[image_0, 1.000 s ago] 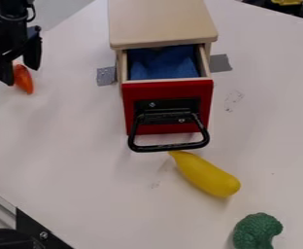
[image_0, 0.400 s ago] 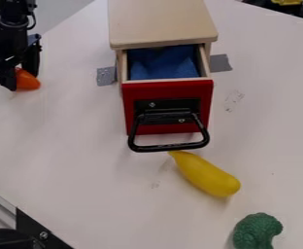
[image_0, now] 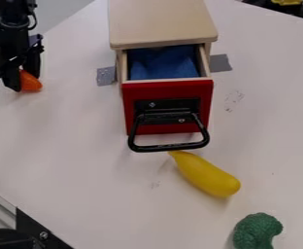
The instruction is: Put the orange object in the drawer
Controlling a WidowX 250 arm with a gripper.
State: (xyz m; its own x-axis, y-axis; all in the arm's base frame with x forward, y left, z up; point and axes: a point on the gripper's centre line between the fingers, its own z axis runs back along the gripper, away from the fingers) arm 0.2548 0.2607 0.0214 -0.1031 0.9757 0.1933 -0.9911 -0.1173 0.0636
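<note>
The black gripper (image_0: 25, 80) hangs low over the table at the far left, its fingers closed around the orange object (image_0: 31, 82). Part of that object sticks out toward the right, and its other end is hidden by the gripper. Right of the gripper, the red-fronted drawer (image_0: 168, 91) is pulled out of its wooden cabinet (image_0: 162, 23). A blue cloth (image_0: 162, 63) lies inside the drawer.
A yellow squash-like toy (image_0: 207, 176) lies just in front of the drawer's black handle (image_0: 169, 147). Green toy broccoli (image_0: 257, 232) is at the lower right. Grey tape patches (image_0: 106, 76) flank the cabinet. A metal rail with black hardware occupies the lower left corner.
The gripper's fingers have come closer together around the orange object. That object has turned from pointing down to pointing rightward, and has shifted slightly right.
</note>
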